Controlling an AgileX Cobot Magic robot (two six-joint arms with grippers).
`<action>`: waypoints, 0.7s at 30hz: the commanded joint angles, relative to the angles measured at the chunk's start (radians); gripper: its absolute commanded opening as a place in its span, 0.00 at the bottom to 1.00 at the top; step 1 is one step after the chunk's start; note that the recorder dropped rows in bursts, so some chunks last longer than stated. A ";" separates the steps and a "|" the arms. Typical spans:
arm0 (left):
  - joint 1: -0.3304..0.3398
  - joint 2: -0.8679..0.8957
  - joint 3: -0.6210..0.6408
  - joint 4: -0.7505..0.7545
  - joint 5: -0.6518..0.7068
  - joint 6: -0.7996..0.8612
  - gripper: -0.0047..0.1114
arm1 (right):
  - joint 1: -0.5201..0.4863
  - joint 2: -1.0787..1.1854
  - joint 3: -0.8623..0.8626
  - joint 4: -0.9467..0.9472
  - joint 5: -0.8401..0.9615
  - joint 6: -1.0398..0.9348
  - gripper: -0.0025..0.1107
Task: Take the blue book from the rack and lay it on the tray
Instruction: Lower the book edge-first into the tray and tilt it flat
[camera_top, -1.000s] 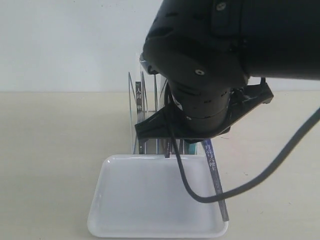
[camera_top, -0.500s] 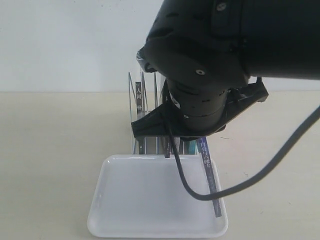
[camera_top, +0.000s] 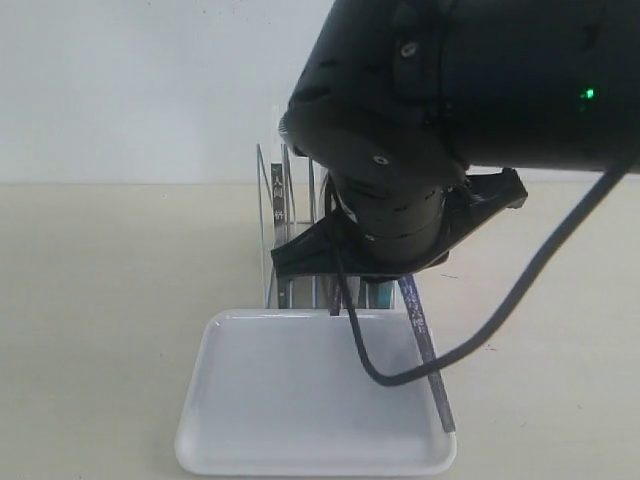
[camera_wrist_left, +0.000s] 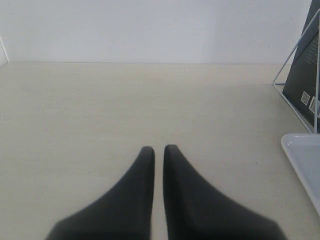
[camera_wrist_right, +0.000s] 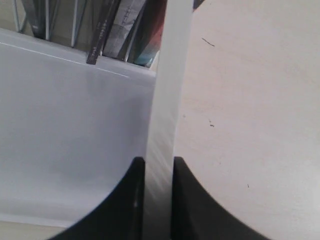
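My right gripper (camera_wrist_right: 159, 161) is shut on the blue book (camera_wrist_right: 168, 85), whose pale page edge runs straight out between the fingers (camera_wrist_right: 135, 185). In the exterior view the book (camera_top: 424, 345) hangs slanted under the big black right arm (camera_top: 440, 130), with its lower end by the right rim of the white tray (camera_top: 290, 400). I cannot tell whether it touches the rim. The wire rack (camera_top: 285, 220) stands just behind the tray with other books in it. My left gripper (camera_wrist_left: 159, 150) is shut on nothing, low over bare table away from the rack (camera_wrist_left: 295, 85).
The rack's remaining books (camera_wrist_right: 117, 27) stand just beyond the tray's (camera_wrist_right: 75, 130) far rim. A dark book (camera_wrist_left: 306, 70) and a tray corner (camera_wrist_left: 304, 155) show in the left wrist view. Beige table (camera_wrist_right: 250, 100) lies beside the tray. The right arm's cable (camera_top: 480, 340) loops over the tray.
The right arm has shifted slightly. The book's lower end swung a little left over the tray, then back toward the right rim. The left gripper shows no earlier frame.
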 joint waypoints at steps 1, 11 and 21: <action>-0.008 -0.002 0.004 0.003 -0.004 0.002 0.09 | -0.004 0.036 -0.004 -0.012 -0.041 -0.002 0.02; -0.008 -0.002 0.004 0.003 -0.004 0.002 0.09 | -0.004 0.073 -0.007 0.004 -0.046 -0.016 0.02; -0.008 -0.002 0.004 0.003 -0.004 0.002 0.09 | -0.004 0.073 -0.007 0.118 -0.027 -0.084 0.33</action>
